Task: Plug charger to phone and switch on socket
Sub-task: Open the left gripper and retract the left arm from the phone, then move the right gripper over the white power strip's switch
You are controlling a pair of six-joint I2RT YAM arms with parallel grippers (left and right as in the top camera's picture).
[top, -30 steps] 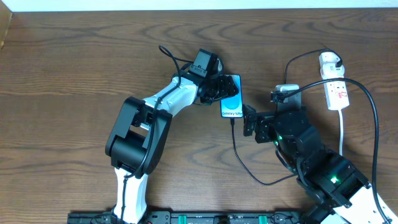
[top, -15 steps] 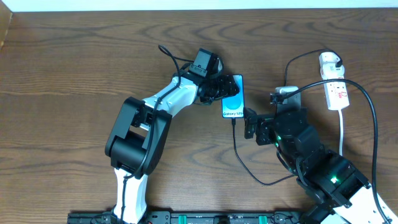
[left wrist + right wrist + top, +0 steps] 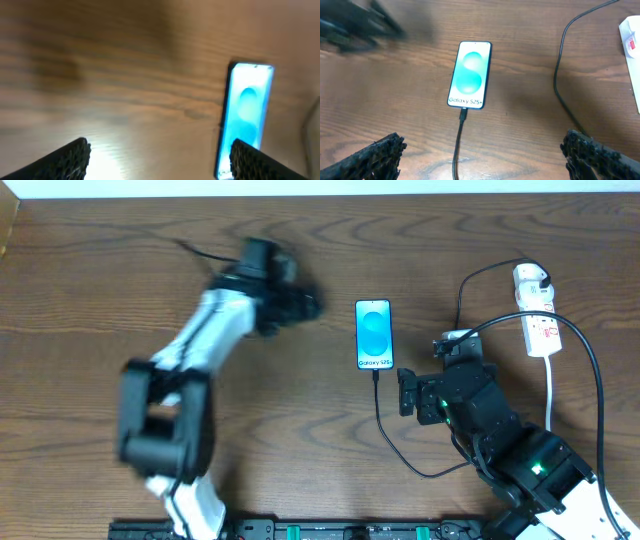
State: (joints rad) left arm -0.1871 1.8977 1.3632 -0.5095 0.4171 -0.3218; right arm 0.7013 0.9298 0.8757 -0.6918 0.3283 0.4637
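With the charger (image 3: 460, 132) apparently seated in the phone (image 3: 374, 334) lying mid-table, and the left hand (image 3: 160, 162) left of the phone and the right hand (image 3: 403, 392) just right of it both wide and empty, the next move likely calls for pressing the switch on the socket (image 3: 540, 325) farther right.

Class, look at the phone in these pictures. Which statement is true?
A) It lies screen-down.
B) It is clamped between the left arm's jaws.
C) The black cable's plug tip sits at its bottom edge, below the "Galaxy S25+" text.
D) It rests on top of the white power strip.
C: in the right wrist view the charger ends with its plug tip at the bottom edge of the phone, which lies screen-up.
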